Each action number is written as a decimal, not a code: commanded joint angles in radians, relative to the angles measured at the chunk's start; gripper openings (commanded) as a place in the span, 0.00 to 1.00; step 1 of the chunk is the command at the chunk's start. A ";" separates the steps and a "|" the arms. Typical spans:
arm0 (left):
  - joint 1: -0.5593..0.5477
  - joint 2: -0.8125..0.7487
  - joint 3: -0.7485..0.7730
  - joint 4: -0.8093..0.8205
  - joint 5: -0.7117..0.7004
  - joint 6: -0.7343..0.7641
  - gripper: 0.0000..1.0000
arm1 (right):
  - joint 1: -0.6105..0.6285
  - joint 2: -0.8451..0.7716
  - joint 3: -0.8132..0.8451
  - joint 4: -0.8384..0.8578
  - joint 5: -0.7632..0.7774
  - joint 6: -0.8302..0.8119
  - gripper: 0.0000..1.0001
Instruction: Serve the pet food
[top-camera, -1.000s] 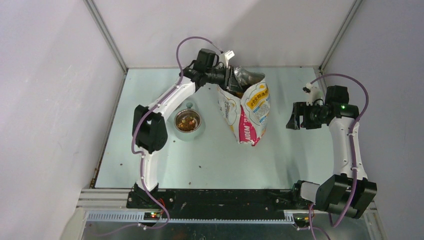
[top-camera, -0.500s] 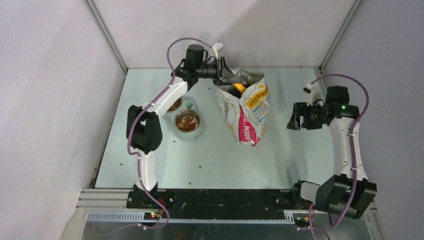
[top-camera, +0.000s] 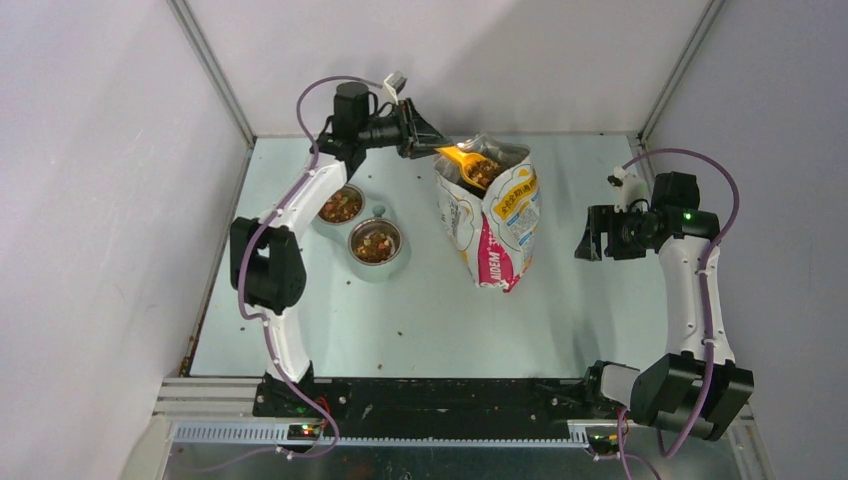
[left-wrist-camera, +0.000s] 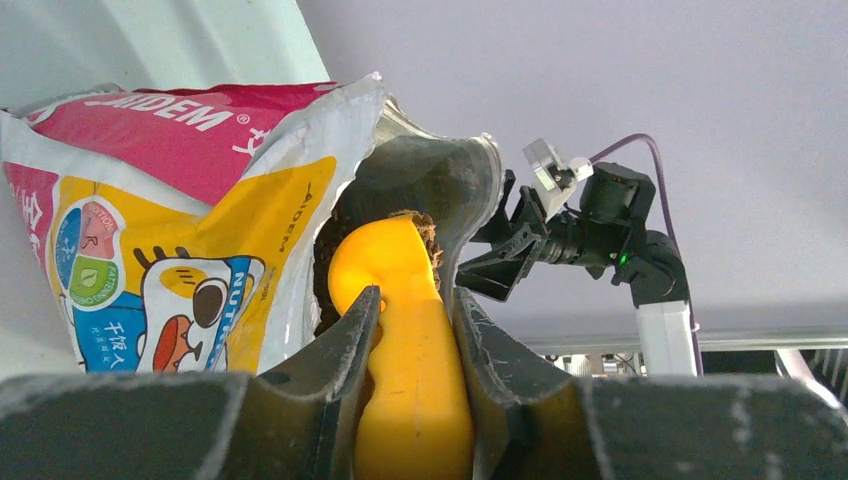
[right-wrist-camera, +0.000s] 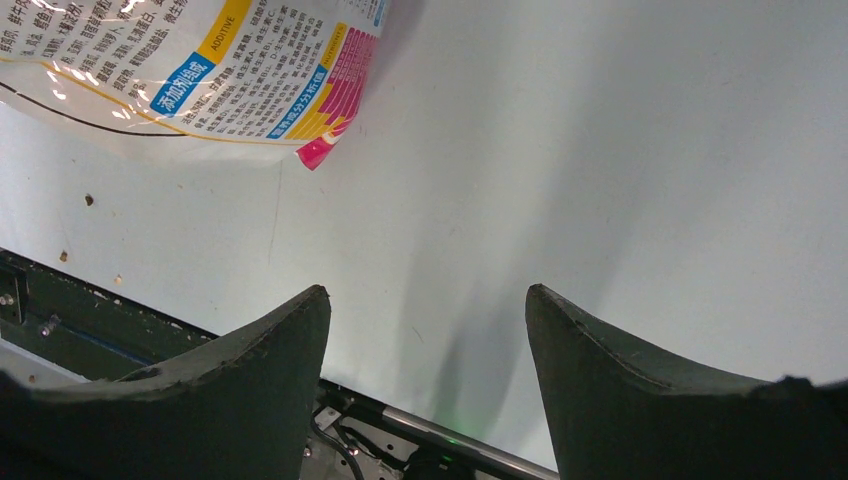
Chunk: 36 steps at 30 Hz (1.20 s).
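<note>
My left gripper (top-camera: 428, 143) is shut on the handle of the orange scoop (top-camera: 462, 160). The scoop is at the open mouth of the cat-printed bag (top-camera: 492, 220) and carries brown pet food (top-camera: 484, 170). In the left wrist view the scoop (left-wrist-camera: 400, 290) sits tight between my fingers (left-wrist-camera: 340, 350), with its bowl at the bag's (left-wrist-camera: 180, 220) opening. Two steel bowls (top-camera: 376, 243) (top-camera: 341, 205) left of the bag hold kibble. My right gripper (top-camera: 590, 233) is open and empty, right of the bag; the right wrist view (right-wrist-camera: 425, 300) shows the table, a corner of the bag and the black rail.
Loose kibble bits (top-camera: 400, 330) lie on the table in front of the bowls and near the bag's base (right-wrist-camera: 88, 200). The back wall stands close behind the bag. The black front rail (right-wrist-camera: 60, 300) is below the right gripper.
My left arm has drawn back to the left and brought the scoop up to the bag's mouth with kibble in it. The far bowl is now uncovered. The right arm has not moved.
</note>
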 joint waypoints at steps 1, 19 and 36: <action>0.012 -0.091 -0.003 0.056 0.012 -0.037 0.00 | -0.005 -0.019 0.014 0.010 0.010 0.001 0.74; 0.008 -0.134 0.042 -0.148 -0.169 0.107 0.00 | -0.019 -0.016 0.001 0.011 0.009 -0.003 0.74; 0.106 -0.123 -0.198 0.347 -0.025 -0.363 0.00 | -0.027 -0.015 0.002 -0.036 0.073 -0.056 0.74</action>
